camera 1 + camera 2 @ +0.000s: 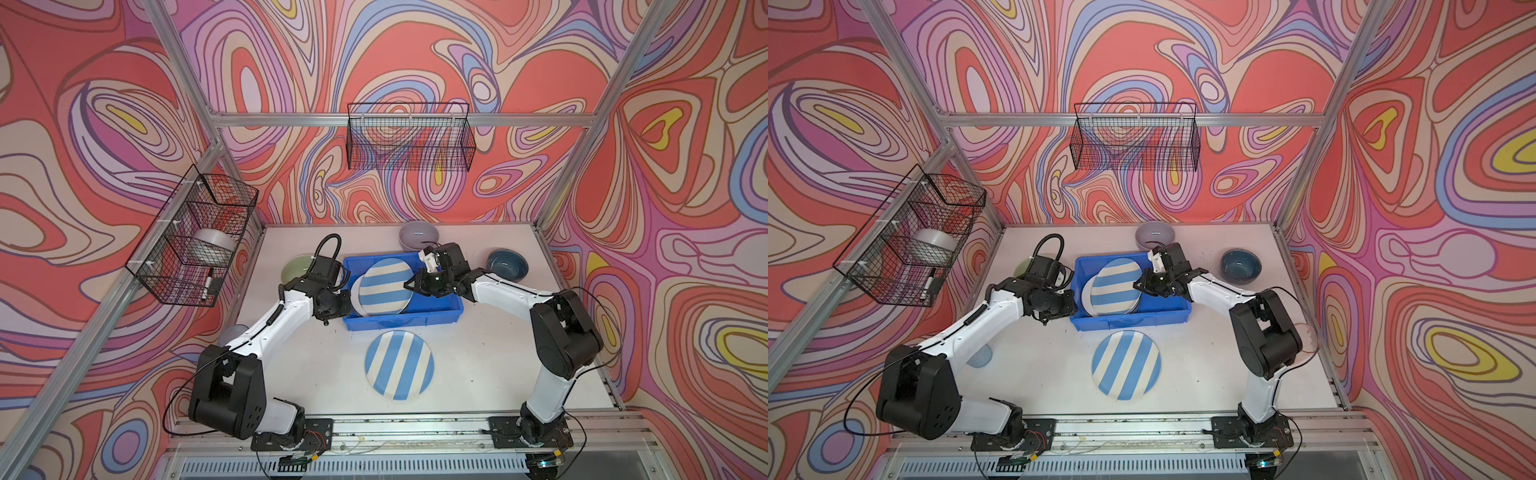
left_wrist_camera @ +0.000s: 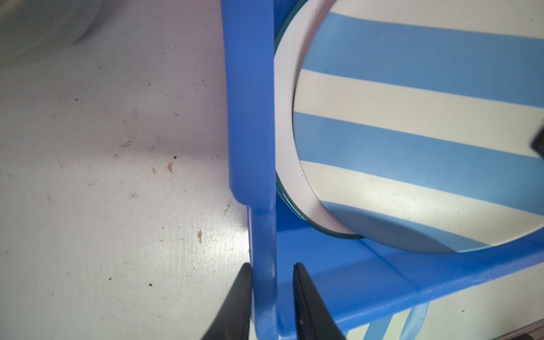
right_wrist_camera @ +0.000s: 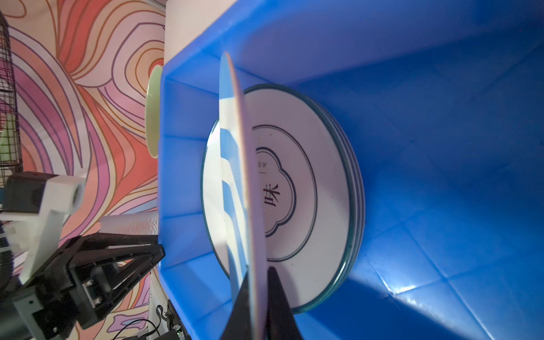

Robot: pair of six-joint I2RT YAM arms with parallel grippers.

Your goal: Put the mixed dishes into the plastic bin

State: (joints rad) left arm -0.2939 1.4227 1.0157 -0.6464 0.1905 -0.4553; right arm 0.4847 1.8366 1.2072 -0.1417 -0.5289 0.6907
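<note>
The right hand (image 1: pixel 409 286) pinches the rim of a striped plate (image 1: pixel 384 286), held tilted over green-rimmed plates (image 3: pixel 309 176) inside the plastic bin (image 1: pixel 415 321). The left hand (image 2: pixel 272 266) straddles the bin's wall; whether it clamps cannot be told. In both top views the striped plate hides most of that stack.

Bright, even overhead light floods both top views, leaving the white worktop (image 1: pixel 478 353) pale and the arms casting only soft, faint shadows; the wide lens stretches the walls (image 1: pixel 62 124) toward the corners. At the left wrist, a bowl (image 2: pixel 35 26) dissolves into blur and a bright patch lies beside the bin (image 2: pixel 250 117). At the right wrist, the bin's interior sinks into deep shadow, one glare streak crosses its floor, and the near plate (image 3: pixel 251 220) edge is soft.
</note>
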